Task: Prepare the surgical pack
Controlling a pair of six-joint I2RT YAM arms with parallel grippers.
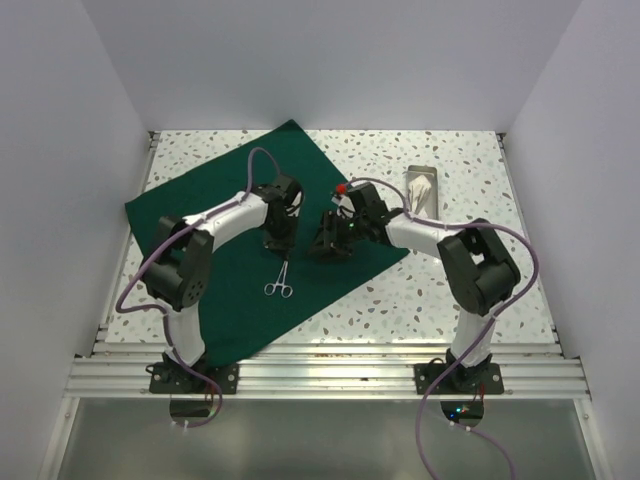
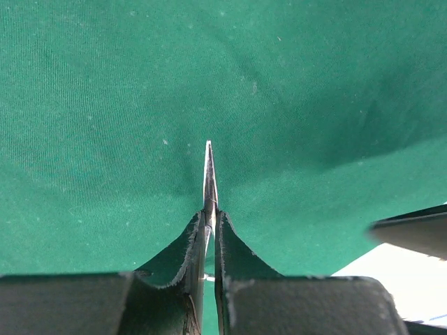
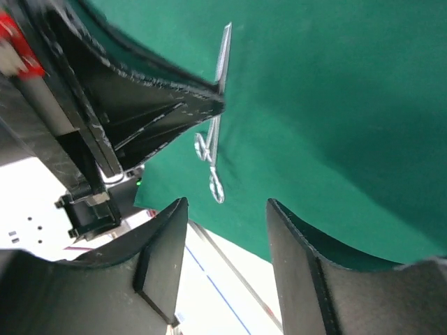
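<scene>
Cloth: lying spread flat on the table, turned so that its corners are pointing far, near, left and right; filling most of both wrist views.
Instrument: lying along the near-far line over the middle of the cloth, ring handles pointing near, thin tip pointing far; showing in the left wrist view as a narrow steel point sticking out past the fingers; showing in the right wrist view with its rings hanging below the grip.
Contact with cloth: not showing clearly whether the rings are touching the fabric.
Left gripper: reaching in from the left, pointing down over the cloth, fingers pressed together and pinching the instrument along its shaft.
Right gripper: hovering just right of the left gripper above the cloth, fingers standing spread apart, gripping nothing.
Tray: sitting on the bare table to the far right, just off the cloth's right edge, well apart from both grippers.
Pads: lying inside the tray, white, looking bunched.
</scene>
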